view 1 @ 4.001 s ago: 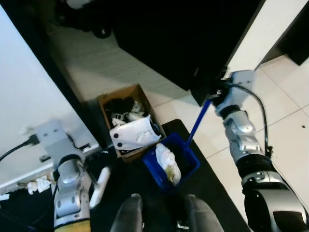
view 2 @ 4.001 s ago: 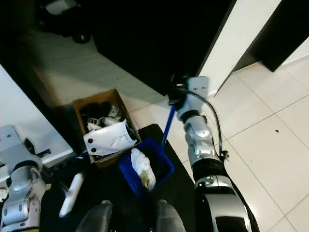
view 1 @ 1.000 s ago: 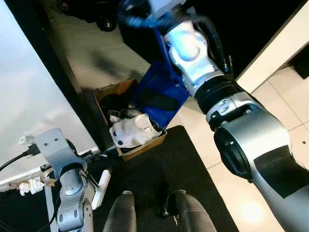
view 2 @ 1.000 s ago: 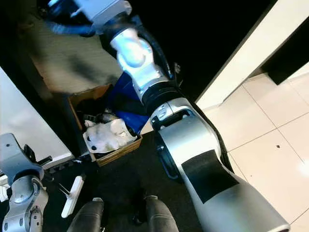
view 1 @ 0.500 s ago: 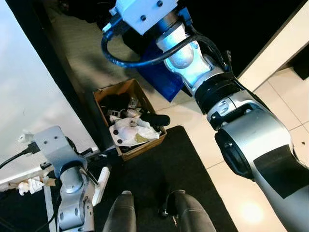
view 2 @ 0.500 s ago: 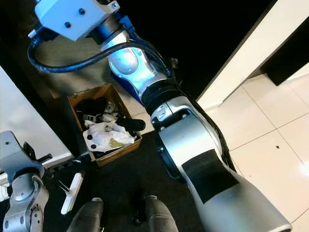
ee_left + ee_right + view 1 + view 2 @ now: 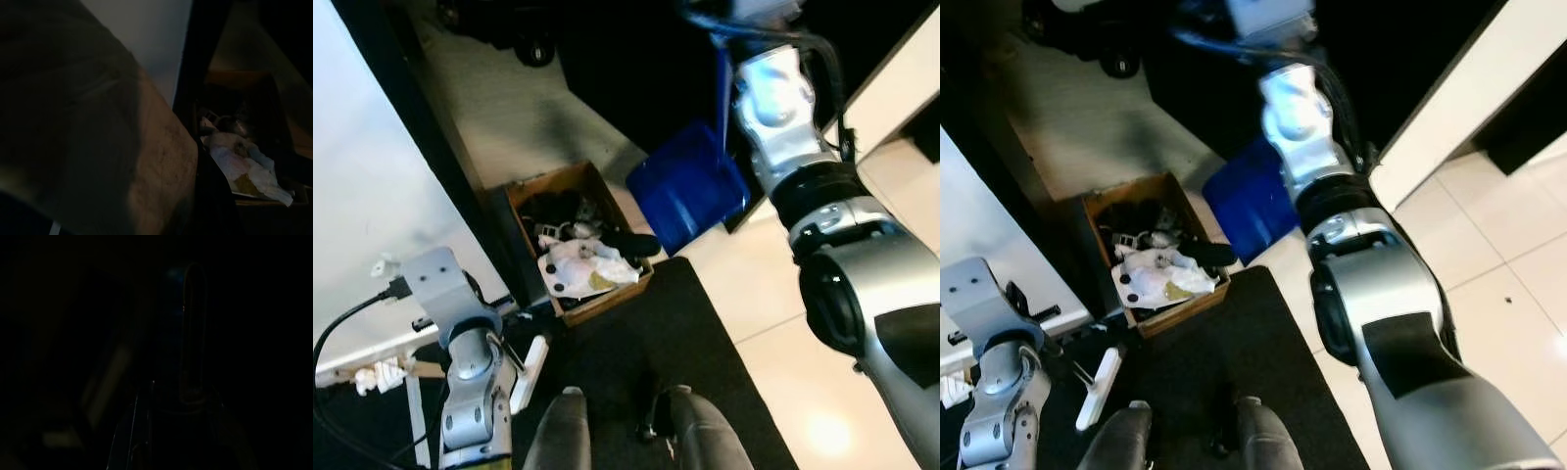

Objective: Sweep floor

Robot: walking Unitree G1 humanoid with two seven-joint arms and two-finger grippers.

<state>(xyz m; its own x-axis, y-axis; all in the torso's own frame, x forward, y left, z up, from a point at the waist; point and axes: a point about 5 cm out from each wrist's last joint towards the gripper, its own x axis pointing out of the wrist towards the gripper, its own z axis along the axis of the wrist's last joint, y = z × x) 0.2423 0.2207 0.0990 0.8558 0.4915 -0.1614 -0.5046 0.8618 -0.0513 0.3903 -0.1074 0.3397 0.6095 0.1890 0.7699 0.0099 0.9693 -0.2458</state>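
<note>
Right gripper (image 7: 729, 39) carries the blue dustpan (image 7: 688, 197) by its long handle, above the floor beside the cardboard box (image 7: 576, 241); finger state I cannot tell. Light, stiff plastic, I judge; best held high on the handle.

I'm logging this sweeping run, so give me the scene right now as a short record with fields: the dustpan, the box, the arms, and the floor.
dustpan: blue dustpan held up off the floor by the right arm, tilted, beside the box; nothing seen in it
box: cardboard box on the floor, holding white crumpled rubbish and dark items
right gripper: raised at the dustpan's handle; jaws hidden in the dark
left gripper: low at the robot's left side, a white brush below it; jaws not visible
floor: black mat under the robot's feet, pale tiles to the right
</note>
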